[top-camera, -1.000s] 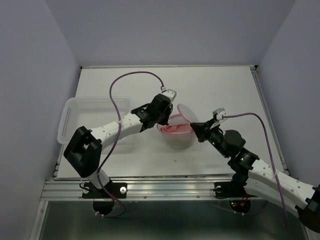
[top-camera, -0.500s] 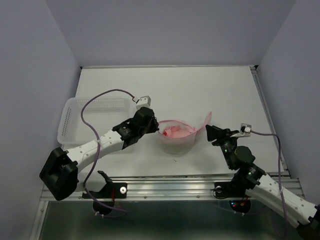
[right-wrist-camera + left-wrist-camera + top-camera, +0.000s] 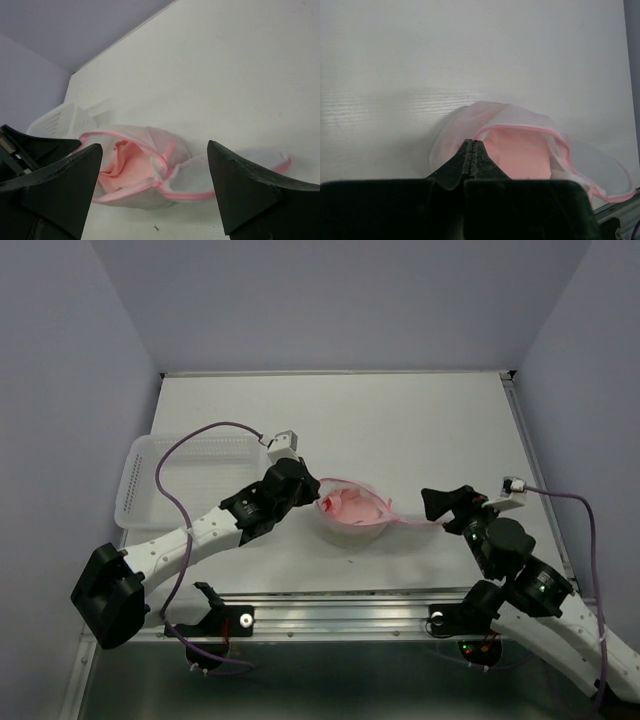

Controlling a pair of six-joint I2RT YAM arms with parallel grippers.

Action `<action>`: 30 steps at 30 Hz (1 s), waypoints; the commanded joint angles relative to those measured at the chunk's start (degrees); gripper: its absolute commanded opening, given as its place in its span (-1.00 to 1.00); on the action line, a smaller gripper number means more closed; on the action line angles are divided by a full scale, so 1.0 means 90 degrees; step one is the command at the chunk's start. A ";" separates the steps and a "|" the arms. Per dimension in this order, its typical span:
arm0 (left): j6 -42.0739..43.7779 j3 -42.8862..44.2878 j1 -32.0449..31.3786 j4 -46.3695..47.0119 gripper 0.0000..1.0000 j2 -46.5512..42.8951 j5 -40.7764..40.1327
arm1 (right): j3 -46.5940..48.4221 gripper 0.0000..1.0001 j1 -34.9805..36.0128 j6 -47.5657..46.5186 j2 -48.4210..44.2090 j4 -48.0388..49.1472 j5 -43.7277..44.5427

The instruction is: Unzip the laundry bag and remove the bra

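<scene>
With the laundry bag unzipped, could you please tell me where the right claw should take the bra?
I would grip the bra by its bunched pink fold, from above-right: the laundry bag gapes upward, the left claw pinches its left rim, and the right claw stands open.

A white table sits boxed in by plain lavender walls.

- One laundry bag is counted.
- One pink bra is counted.
- One basket is counted, at nine o'clock.
- Two grippers are counted: left gripper, right gripper.
</scene>
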 commanded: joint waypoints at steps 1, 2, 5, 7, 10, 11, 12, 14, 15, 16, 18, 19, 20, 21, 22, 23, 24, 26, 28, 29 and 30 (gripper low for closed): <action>0.0312 0.0262 -0.0102 0.0194 -1.00 -0.0073 -0.0304 | 0.1580 0.84 -0.0018 -0.1025 0.0876 -0.0586 -0.0309; 0.0458 0.0320 -0.0102 0.0185 -1.00 -0.0054 -0.0314 | 0.2018 0.86 -0.0018 -0.1453 0.1468 -0.0616 -0.0677; 0.0634 0.0437 -0.0102 0.0126 -1.00 0.0044 -0.0333 | 0.2558 0.85 -0.0018 -0.1867 0.2516 -0.0675 -0.1585; 0.0771 0.0535 -0.0112 0.0087 -1.00 0.0054 -0.0372 | 0.2706 0.84 -0.0018 -0.1916 0.3425 -0.0365 -0.2064; 0.0976 0.0603 -0.0102 0.0029 -1.00 0.0005 -0.0450 | 0.2463 0.83 -0.0018 -0.2052 0.4292 0.0222 -0.2331; 0.1015 0.0623 -0.0102 0.0009 -1.00 0.0005 -0.0470 | 0.2413 0.83 -0.0018 -0.2111 0.4490 0.0562 -0.2428; 0.1054 0.0642 -0.0102 -0.0011 -1.00 0.0005 -0.0499 | 0.2384 0.83 -0.0018 -0.2140 0.4666 0.0682 -0.2400; 0.1133 0.0672 -0.0102 -0.0030 -1.00 0.0015 -0.0499 | 0.2345 0.83 -0.0076 -0.2257 0.5125 0.0935 -0.2535; 0.1152 0.0701 -0.0102 -0.0030 -1.00 0.0015 -0.0490 | 0.2345 0.82 -0.0077 -0.2297 0.5252 0.1005 -0.2556; 0.1182 0.0711 -0.0102 -0.0030 -1.00 0.0044 -0.0489 | 0.2345 0.81 -0.0077 -0.2316 0.5379 0.1054 -0.2566; 0.1231 0.0731 -0.0102 -0.0030 -1.00 0.0073 -0.0460 | 0.2257 0.76 -0.0145 -0.2414 0.5682 0.1278 -0.2605; 0.1260 0.0750 -0.0102 -0.0021 -1.00 0.0102 -0.0460 | 0.2199 0.74 -0.0145 -0.2433 0.5780 0.1356 -0.2614; 0.1279 0.0760 -0.0102 -0.0020 -1.00 0.0112 -0.0450 | 0.2140 0.70 -0.0213 -0.2434 0.5936 0.1531 -0.2624; 0.1289 0.0769 -0.0102 -0.0020 -1.00 0.0112 -0.0450 | 0.1956 0.59 -0.0214 -0.2434 0.5976 0.1668 -0.2644; 0.1309 0.0770 -0.0102 -0.0020 -1.00 0.0122 -0.0441 | 0.1838 0.53 -0.0281 -0.2385 0.6005 0.1785 -0.2644; 0.1328 0.0770 -0.0102 -0.0020 -1.00 0.0132 -0.0431 | 0.1730 0.44 -0.0282 -0.2365 0.6015 0.2018 -0.2644; 0.1348 0.0750 -0.0102 -0.0020 -1.00 0.0113 -0.0421 | 0.1517 0.26 -0.0340 -0.2327 0.6006 0.2108 -0.2615; 0.1367 0.0731 -0.0102 -0.0040 -1.00 0.0093 -0.0441 | 0.1349 0.10 -0.0409 -0.2307 0.5986 0.2322 -0.2547; 0.1348 0.0701 -0.0102 -0.0040 -1.00 0.0064 -0.0441 | 0.1203 -0.18 -0.0468 -0.2326 0.5976 0.2372 -0.2498; 0.1348 0.0701 -0.0102 -0.0040 -1.00 0.0044 -0.0402 | 0.1154 -0.39 -0.0468 -0.2365 0.5957 0.2411 -0.2430; 0.1348 0.0701 -0.0102 -0.0040 -1.00 0.0034 -0.0382 | 0.1115 -0.51 -0.0526 -0.2394 0.5957 0.2431 -0.2400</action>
